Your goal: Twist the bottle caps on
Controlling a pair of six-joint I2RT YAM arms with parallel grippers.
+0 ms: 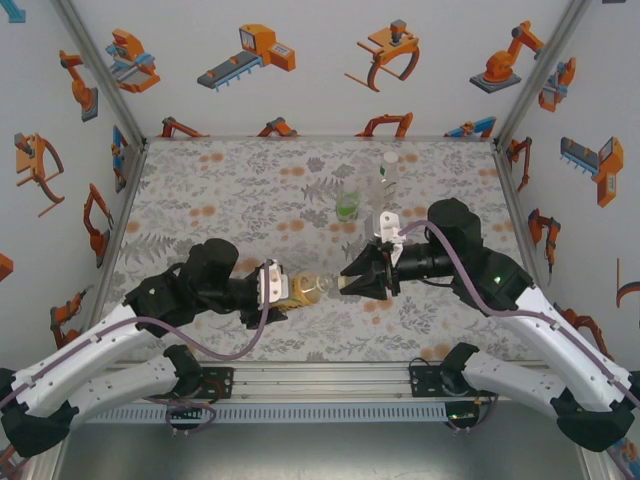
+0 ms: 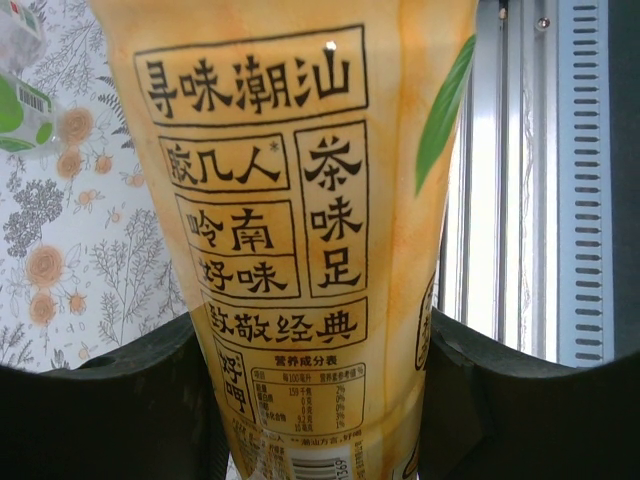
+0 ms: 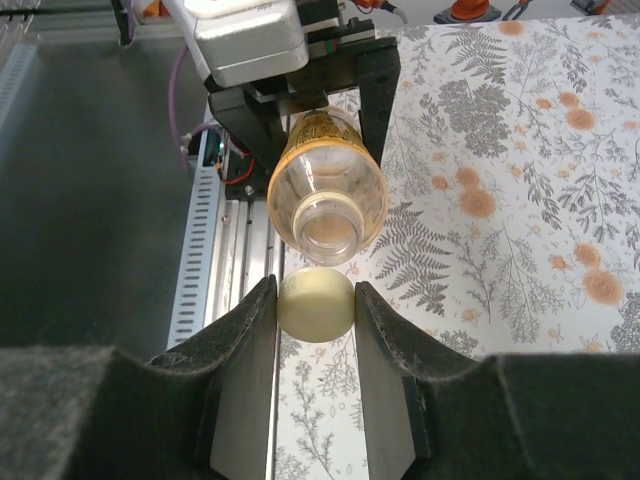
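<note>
The amber bottle (image 1: 312,287) is tilted above the tabletop (image 1: 200,200), clamped in the left tool (image 1: 283,291). Its open mouth sits just short of the pale cap (image 3: 316,305) pinched in the right tool (image 1: 352,284), so threading looks not yet begun. The green bottle (image 1: 347,206) and clear bottle (image 1: 389,172) stand behind, tops too small to judge.

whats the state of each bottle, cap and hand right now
amber bottle: held tilted in the air, mouth uncapped
cap: gripped, close to the bottle mouth, not on it
left hand: shut on the amber bottle
right hand: shut on the cap
green bottle: standing upright
clear bottle: standing upright
</note>
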